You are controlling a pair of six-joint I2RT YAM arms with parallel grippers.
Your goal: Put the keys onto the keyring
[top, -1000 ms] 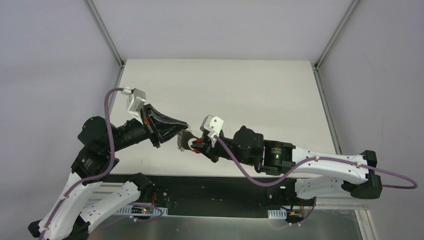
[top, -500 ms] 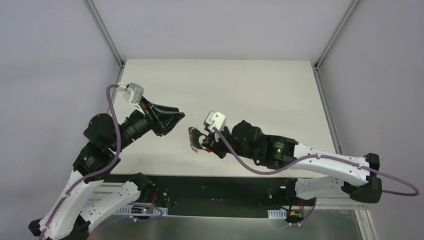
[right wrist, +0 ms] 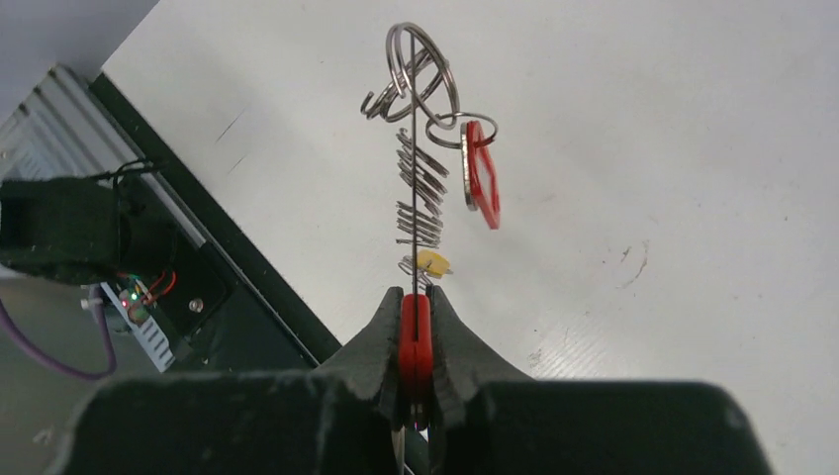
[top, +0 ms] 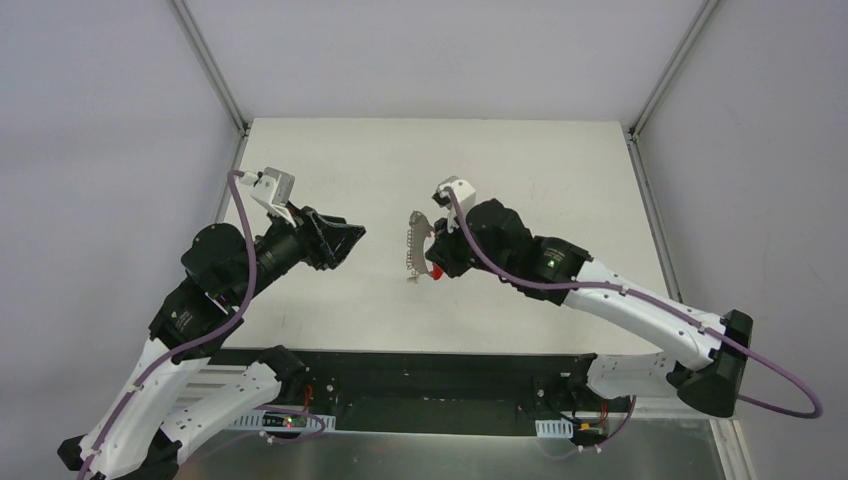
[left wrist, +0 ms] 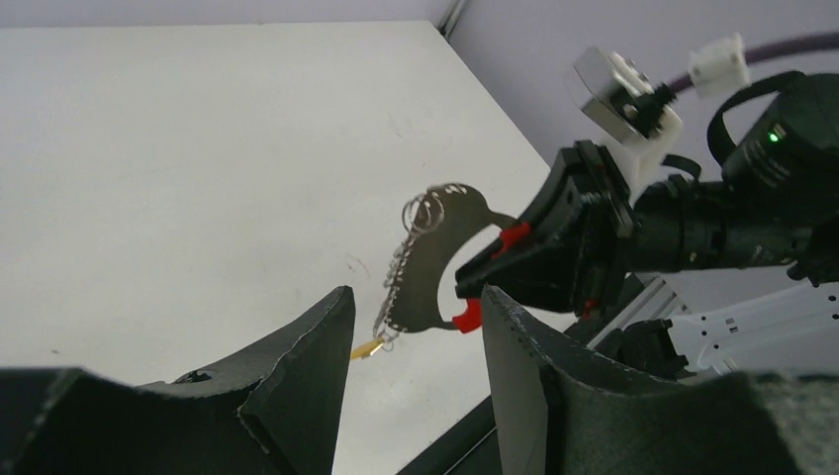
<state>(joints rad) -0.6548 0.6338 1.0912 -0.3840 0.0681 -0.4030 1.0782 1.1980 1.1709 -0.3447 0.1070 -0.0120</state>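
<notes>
The right gripper (right wrist: pixel 416 295) has its fingers pressed together on a red piece (right wrist: pixel 416 346). A thin silvery plate (left wrist: pixel 440 262) stands out from that piece, away from the wrist. In the right wrist view the plate shows edge-on, as little more than a line. In the left wrist view it shows its broad curved face.

A silvery wire coil runs along the plate's edge. The coil looks like a row of small stacked loops. At the far tip sit a few larger rings (right wrist: pixel 420 69) hooked through one another. A red tag (right wrist: pixel 482 176) dangles from one of them, and a small yellow tag (right wrist: pixel 432 261) sits lower, just above the fingertips.

The whole thing is held in the air, clear of the table (top: pixel 560 170). It hangs over the middle of the table, a little nearer the near edge than the far one.

The left gripper (top: pixel 352 238) is spread and holds nothing. Its two dark fingers (left wrist: pixel 307 366) stand well apart, and the plate and coil show through the gap beyond them without touching either finger. In the top view this gripper points toward the plate from the left-edge side — near it, yet apart — with bare table showing between the two grippers. Both arms reach in from the near edge.
</notes>
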